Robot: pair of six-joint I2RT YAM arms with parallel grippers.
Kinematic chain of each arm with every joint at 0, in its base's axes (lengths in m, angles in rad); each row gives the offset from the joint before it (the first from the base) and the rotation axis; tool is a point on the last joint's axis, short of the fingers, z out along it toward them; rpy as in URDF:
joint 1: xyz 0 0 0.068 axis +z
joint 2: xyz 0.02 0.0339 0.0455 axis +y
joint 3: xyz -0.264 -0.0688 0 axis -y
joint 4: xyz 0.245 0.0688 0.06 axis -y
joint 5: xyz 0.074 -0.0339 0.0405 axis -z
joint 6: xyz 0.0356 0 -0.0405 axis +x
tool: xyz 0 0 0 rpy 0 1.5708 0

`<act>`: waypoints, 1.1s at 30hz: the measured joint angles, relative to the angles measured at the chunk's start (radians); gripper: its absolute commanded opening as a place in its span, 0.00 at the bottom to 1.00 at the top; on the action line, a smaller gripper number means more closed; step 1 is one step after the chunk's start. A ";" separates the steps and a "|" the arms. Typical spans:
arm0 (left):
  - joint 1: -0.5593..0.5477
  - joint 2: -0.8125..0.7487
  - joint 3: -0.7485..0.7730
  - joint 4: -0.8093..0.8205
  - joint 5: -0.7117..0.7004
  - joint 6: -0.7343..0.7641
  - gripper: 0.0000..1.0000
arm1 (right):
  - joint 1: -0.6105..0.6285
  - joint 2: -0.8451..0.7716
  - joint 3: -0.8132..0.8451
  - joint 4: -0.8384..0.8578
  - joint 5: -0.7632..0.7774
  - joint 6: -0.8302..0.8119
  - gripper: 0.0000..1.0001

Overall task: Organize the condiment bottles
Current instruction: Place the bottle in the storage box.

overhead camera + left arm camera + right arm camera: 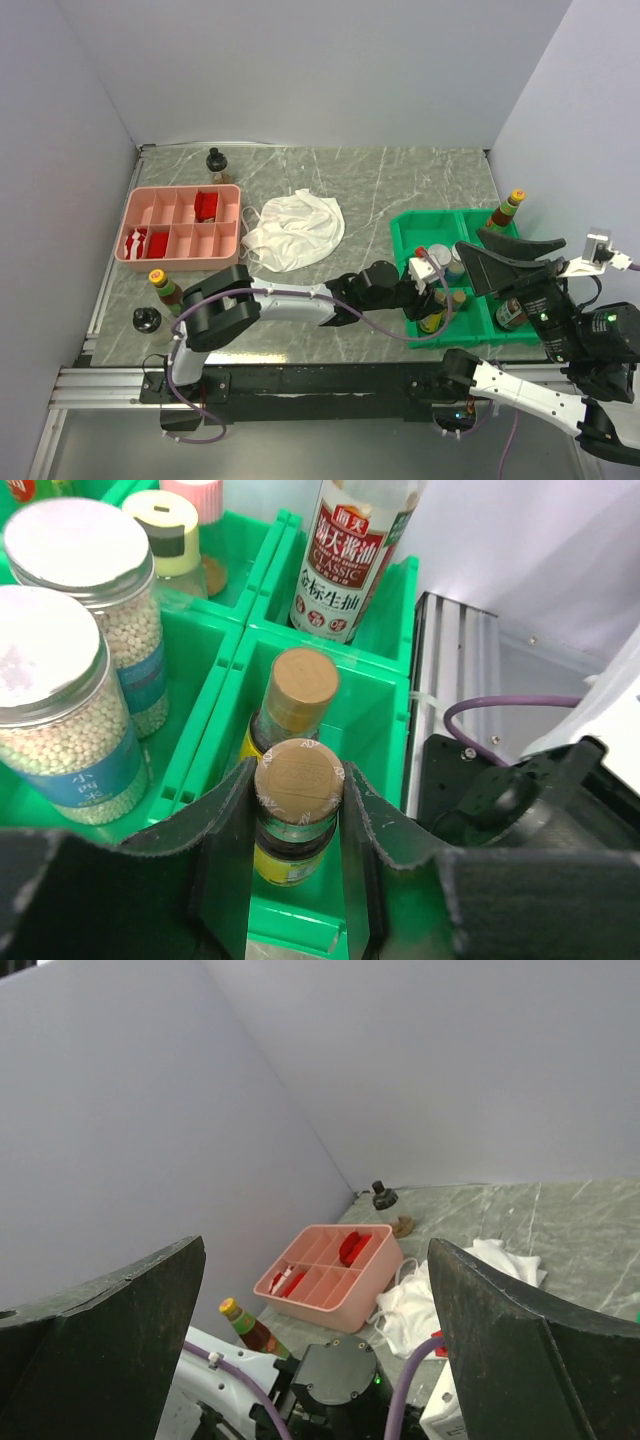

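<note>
My left gripper (432, 300) reaches into the front of the green tray (440, 225). In the left wrist view the gripper (298, 825) is shut on a small brown-capped jar (298, 780) with a yellow label, which stands in a front compartment. A second brown-capped bottle (297, 695) stands just behind it. Two silver-lidded jars of white beads (60, 715) with blue labels, a yellow-capped bottle (165, 530) and a red-labelled soy sauce bottle (345, 555) fill neighbouring compartments. My right gripper (520, 255) is open wide and empty above the tray's right side; it also shows in its wrist view (315, 1255).
A pink compartment tray (180, 225) and a white cloth (293, 230) lie at the left and centre. A black-capped bottle (215, 163) stands at the back. A yellow-capped bottle (163, 288) and a black-capped jar (148, 322) stand front left.
</note>
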 measured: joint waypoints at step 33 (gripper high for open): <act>-0.035 -0.215 -0.225 0.079 -0.142 -0.061 0.97 | 0.000 0.043 0.001 -0.108 0.173 0.079 1.00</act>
